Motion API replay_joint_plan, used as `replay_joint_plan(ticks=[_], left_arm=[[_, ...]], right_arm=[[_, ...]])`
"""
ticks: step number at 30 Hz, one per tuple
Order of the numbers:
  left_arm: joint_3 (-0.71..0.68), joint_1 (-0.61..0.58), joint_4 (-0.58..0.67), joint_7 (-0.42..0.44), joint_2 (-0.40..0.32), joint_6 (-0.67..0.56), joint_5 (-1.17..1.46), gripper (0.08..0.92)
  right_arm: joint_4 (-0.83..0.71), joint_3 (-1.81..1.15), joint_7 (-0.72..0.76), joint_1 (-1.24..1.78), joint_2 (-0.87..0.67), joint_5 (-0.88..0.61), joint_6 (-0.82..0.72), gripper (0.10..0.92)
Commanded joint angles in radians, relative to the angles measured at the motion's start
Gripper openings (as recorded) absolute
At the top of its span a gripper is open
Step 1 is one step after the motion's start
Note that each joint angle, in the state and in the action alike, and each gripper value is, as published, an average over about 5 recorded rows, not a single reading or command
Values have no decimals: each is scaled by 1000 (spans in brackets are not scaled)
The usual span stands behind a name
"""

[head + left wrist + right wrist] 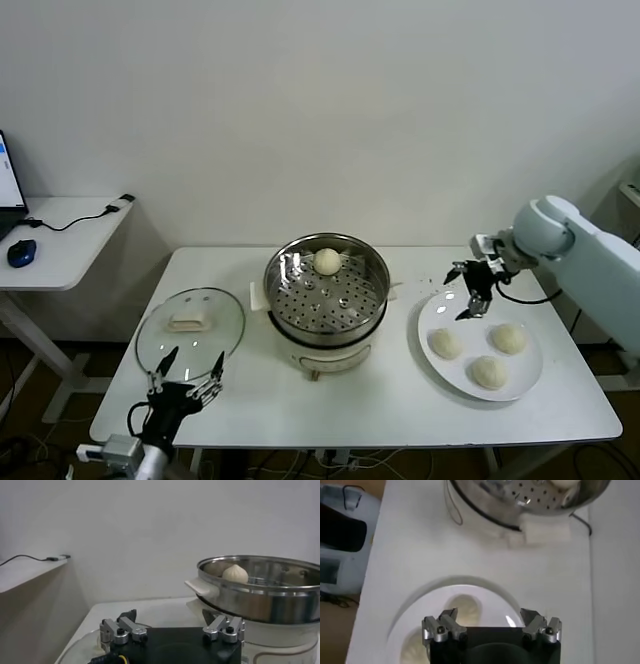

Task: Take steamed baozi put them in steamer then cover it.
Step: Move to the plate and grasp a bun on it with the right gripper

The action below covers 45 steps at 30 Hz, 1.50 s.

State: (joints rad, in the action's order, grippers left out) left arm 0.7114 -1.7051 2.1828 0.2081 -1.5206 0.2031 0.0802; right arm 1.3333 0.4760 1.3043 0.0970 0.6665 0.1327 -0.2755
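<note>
One baozi (327, 260) sits in the steamer (326, 293) at its far wall; three more (488, 354) lie on the plate (431, 319) right of the steamer. The cover (191, 323) lies flat on the worktop (380, 395), left of the steamer. My right pincer (475, 297) hangs spread and empty over the plate's far rim — open worktop between plate and steamer. My left pincer (187, 377), spread, is at the cover's near edge.

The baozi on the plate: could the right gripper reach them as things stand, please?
Probably yes: the right gripper hangs open just above the plate, and nothing lies between it and the three baozi there.
</note>
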Motion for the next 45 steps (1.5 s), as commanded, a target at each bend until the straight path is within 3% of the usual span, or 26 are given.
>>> replay_joint_plan(ticks=[1,45], left_arm=[[3,-1,1,1,-2,1,0,823],[12,5,-14,7,-10,7,12,823]], right_arm=[[-49,-55,-15,112,40,84,-45,823],[-154,-89,-67,195,143,193,-13,812]])
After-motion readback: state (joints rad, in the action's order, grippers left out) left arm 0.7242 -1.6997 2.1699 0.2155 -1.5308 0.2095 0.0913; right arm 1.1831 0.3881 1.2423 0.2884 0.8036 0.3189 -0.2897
